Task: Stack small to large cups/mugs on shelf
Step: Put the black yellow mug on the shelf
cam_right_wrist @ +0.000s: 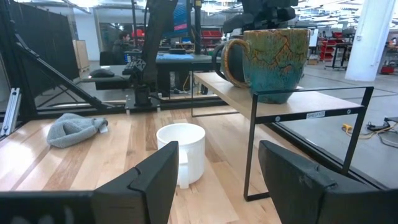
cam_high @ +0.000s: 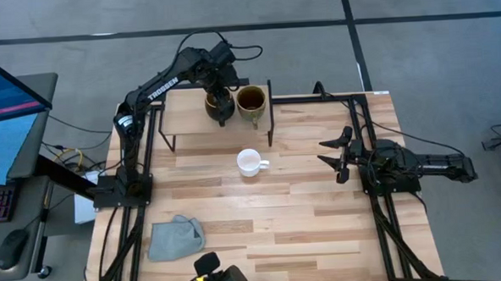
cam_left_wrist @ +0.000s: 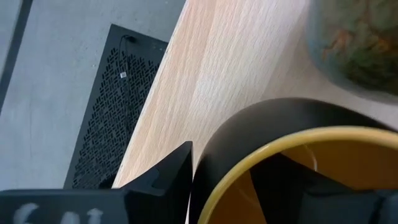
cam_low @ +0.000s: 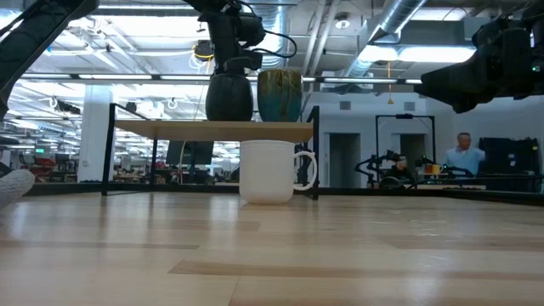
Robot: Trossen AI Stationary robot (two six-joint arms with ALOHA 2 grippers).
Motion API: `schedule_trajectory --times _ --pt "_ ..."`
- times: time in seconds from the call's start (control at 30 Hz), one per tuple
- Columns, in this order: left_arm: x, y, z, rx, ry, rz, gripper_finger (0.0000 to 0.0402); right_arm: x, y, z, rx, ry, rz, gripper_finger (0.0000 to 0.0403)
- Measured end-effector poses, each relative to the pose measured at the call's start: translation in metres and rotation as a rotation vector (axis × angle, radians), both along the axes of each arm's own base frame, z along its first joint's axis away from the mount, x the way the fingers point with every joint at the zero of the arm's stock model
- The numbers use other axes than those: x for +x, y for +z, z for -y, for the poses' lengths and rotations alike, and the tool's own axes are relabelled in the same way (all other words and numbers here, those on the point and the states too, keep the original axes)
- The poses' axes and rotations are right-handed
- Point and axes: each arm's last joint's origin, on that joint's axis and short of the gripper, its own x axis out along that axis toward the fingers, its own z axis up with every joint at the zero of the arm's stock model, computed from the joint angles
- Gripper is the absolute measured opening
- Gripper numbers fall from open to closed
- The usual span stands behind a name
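Your left gripper [cam_high: 221, 102] clamps the glossy dark, yellow-lined mug's [cam_high: 217, 107] rim on the light-wood, black-legged shelf [cam_high: 186, 119], beside the mottled olive-glazed mug [cam_high: 251, 104]. Your smooth white cylindrical mug [cam_high: 250, 162] sits on the plank tabletop [cam_high: 304, 214]; your right gripper [cam_high: 337, 156] gapes wide.

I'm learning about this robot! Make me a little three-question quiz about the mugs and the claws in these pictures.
1. True or false: the small white mug stands on the shelf.
2. How many mugs are on the shelf?
3. Which claw grips the dark mug by its rim: A left claw, B right claw?

Key:
1. False; it is on the tabletop, in front of the shelf.
2. Two: the dark one and the olive-tan mug.
3. A; the right claw is open, off to the side.
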Motion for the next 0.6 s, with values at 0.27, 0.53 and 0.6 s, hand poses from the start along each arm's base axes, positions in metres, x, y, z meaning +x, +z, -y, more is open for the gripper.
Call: schedule_trajectory --times 0.27,0.53,0.6 --pt "0.0011 0.0001 -0.0001 -0.013 -0.01 0.02 0.0145 0.0 -0.0001 0.0 0.0 0.0 0.0 0.0244" --pt "0.0003 0.0 -0.0004 0.005 0.0 0.001 0.0145 0.0 0.0 0.0 0.0 0.0 0.0 0.0244" --pt "0.0003 0.0 -0.0004 0.005 0.001 0.001 0.0145 0.0 -0.0001 0.0 0.0 0.0 0.0 0.0244"
